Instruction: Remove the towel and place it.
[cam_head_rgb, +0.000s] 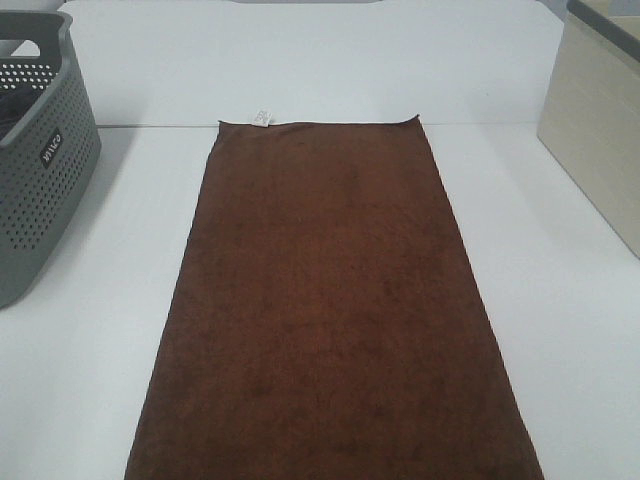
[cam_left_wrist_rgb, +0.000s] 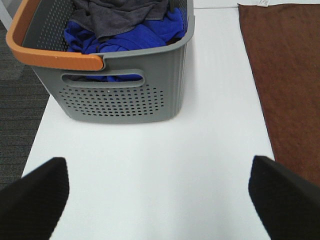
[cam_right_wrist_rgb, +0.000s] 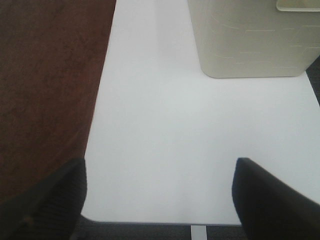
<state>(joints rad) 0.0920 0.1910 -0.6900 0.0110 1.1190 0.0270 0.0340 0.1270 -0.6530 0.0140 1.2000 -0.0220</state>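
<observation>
The towel (cam_head_rgb: 330, 310) is a large dark brown cloth lying flat down the middle of the white table, with a small white tag (cam_head_rgb: 263, 118) on its far short edge. Neither arm shows in the high view. In the left wrist view my left gripper (cam_left_wrist_rgb: 160, 200) stands open over bare table between the grey basket (cam_left_wrist_rgb: 125, 95) and the towel's edge (cam_left_wrist_rgb: 290, 85). In the right wrist view my right gripper (cam_right_wrist_rgb: 157, 197) is open near the table's front edge, one finger (cam_right_wrist_rgb: 50, 200) over the towel's edge (cam_right_wrist_rgb: 45, 85), nothing between the fingers.
The grey perforated basket (cam_head_rgb: 40, 160) with an orange handle (cam_left_wrist_rgb: 45, 55) stands at the left and holds blue and grey cloths (cam_left_wrist_rgb: 125, 25). A cream bin (cam_head_rgb: 600, 130) stands at the right (cam_right_wrist_rgb: 250, 40). White table (cam_head_rgb: 90, 350) shows on both sides of the towel.
</observation>
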